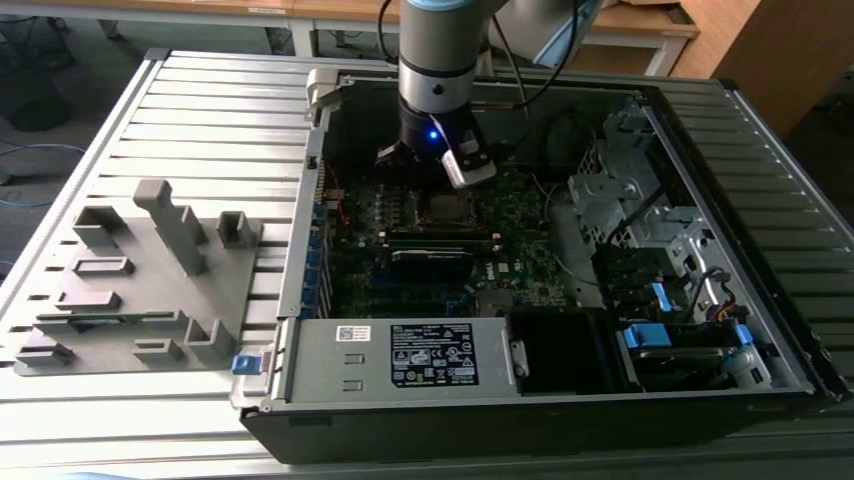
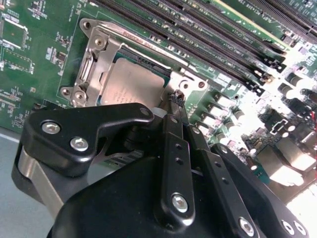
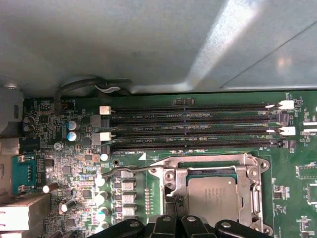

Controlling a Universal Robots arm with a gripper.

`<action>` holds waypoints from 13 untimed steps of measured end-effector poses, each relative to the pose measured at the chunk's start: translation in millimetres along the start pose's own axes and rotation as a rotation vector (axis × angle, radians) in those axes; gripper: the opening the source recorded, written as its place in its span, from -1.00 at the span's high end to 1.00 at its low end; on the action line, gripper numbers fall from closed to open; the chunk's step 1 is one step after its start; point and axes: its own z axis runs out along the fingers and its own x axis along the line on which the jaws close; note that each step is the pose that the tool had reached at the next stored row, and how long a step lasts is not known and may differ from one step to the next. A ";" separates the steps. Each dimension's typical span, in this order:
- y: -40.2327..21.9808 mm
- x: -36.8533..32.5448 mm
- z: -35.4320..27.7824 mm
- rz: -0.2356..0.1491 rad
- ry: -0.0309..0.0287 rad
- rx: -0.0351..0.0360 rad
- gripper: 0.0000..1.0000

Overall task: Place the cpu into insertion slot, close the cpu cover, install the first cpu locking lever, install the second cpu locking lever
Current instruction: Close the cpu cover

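Gripper: black gripper (image 2: 176, 96) is hanging low over the board, its two fingers (image 2: 171, 144) drawn together so that the tips are meeting at a corner of the socket; whether they are pinching anything cannot be told
Cpu: flat grey-brown cpu (image 2: 131, 89) (image 3: 213, 193) is lying seated inside the socket, just beside the fingertips
Cpu cover: silvery cpu cover (image 2: 101, 62) (image 3: 256, 196) is lying down flat, framing the chip through its square opening
Insertion slot: insertion slot (image 1: 441, 207) is sitting directly under the gripper, near the middle of the board
Locking lever: thin metal locking lever (image 3: 129, 170) is reaching out from the socket's corner over small capacitors (image 3: 73, 130); whether it is latched cannot be told
Memory slots: long black memory slots (image 3: 193, 124) (image 2: 198, 34) are running in parallel just beside the socket
Motherboard: green motherboard (image 1: 527, 245) is lying flat inside the open computer case (image 1: 534, 410)
Power supply: silvery power supply box (image 1: 334, 365) is sitting along the case's near edge in the exterior view
Arm: arm (image 1: 441, 60) is reaching straight down into the case
Table: slatted table (image 1: 200, 110) is carrying the case and, toward the exterior view's left, a grey fixture (image 1: 147, 280) standing close beside it
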 end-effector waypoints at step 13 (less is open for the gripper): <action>-0.3 0.3 3.6 0.000 0.0006 0.0009 0.79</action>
